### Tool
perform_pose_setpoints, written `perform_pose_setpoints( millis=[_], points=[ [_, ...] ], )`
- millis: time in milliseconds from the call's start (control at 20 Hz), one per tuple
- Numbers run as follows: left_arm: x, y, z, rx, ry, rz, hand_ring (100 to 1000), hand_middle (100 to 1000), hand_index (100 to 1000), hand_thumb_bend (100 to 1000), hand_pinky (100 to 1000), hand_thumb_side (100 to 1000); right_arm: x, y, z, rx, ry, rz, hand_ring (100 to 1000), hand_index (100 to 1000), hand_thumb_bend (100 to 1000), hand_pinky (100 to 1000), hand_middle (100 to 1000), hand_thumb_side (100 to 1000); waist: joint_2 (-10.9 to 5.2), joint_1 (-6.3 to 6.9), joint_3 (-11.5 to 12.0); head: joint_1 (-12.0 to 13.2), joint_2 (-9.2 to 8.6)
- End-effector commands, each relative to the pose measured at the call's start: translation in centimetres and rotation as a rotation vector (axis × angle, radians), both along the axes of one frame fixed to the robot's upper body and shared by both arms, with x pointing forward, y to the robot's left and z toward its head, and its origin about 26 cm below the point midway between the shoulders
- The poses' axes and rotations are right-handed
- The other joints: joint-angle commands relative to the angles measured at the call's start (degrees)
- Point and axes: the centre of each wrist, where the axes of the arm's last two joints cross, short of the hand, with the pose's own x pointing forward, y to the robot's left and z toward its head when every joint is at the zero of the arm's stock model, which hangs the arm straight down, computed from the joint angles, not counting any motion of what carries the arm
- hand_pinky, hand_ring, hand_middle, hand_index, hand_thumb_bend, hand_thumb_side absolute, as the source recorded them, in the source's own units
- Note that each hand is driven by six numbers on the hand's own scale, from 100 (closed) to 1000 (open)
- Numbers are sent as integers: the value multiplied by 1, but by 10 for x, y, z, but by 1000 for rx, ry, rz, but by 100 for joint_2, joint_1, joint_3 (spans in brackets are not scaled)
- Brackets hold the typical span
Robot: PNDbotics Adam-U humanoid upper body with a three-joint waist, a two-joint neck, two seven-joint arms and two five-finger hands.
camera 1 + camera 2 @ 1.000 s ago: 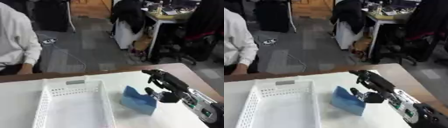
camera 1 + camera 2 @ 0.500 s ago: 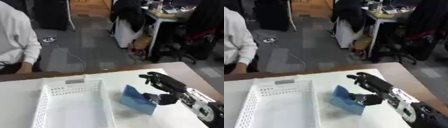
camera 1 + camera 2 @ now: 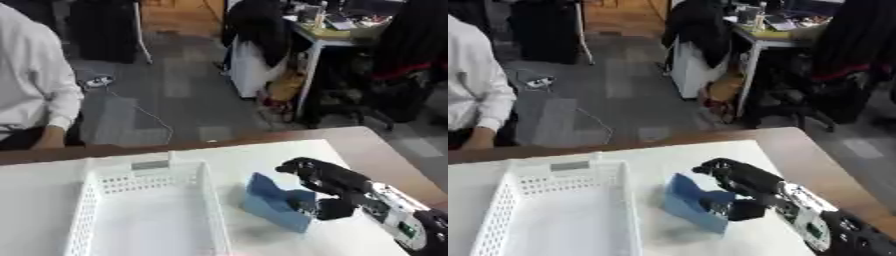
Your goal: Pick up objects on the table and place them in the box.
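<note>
In the left eye view, your right hand is reaching in from the lower right across the white table. Its fingers are arching over the blue object, and the thumb is at that object's right end, so the hand is open around it. The blue object is sitting on the table just below and left of the fingers, tilted, with its raised edge toward the fingertips. The white box is lying beyond the fingertips to the left, just beside the blue object, and you are not touching it.

In the right eye view, your right hand is showing the same open pose: fingers bent over the top of the blue object, thumb against its near right end. The white box is standing left of the fingertips.
</note>
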Motion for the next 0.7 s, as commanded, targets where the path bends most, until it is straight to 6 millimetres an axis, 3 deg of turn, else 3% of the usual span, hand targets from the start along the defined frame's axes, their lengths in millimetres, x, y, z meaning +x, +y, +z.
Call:
perform_pose_setpoints(
  millis=[50, 300, 350, 550, 700],
  points=[
    [-4, -2, 10, 0, -40, -10, 376, 526, 602, 698, 461, 832, 1, -3, 18, -44, -2, 8, 1000, 1000, 291, 1000, 100, 993, -59, 2, 19, -40, -95],
    [-4, -5, 12, -4, -44, -23, 376, 526, 602, 697, 462, 833, 2, -4, 27, -52, -14, -1, 1000, 1000, 332, 1000, 100, 977, -28, -6, 61, -67, -155],
    [-4, -5, 12, -5, -45, -24, 376, 526, 602, 697, 462, 833, 2, -5, 28, -43, -30, -11, 903, 1000, 337, 997, 100, 961, -24, -8, 67, -68, -158],
    [-4, -6, 13, -5, -46, -26, 376, 526, 602, 698, 462, 833, 2, -9, 21, -23, -42, -65, 915, 1000, 332, 993, 100, 958, -13, -12, 76, -52, -144],
    [-5, -6, 13, -4, -46, -27, 376, 526, 602, 698, 462, 832, 2, -15, 15, -17, -12, -93, 993, 1000, 335, 1000, 100, 955, -5, -6, 78, -37, -158]
  ],
)
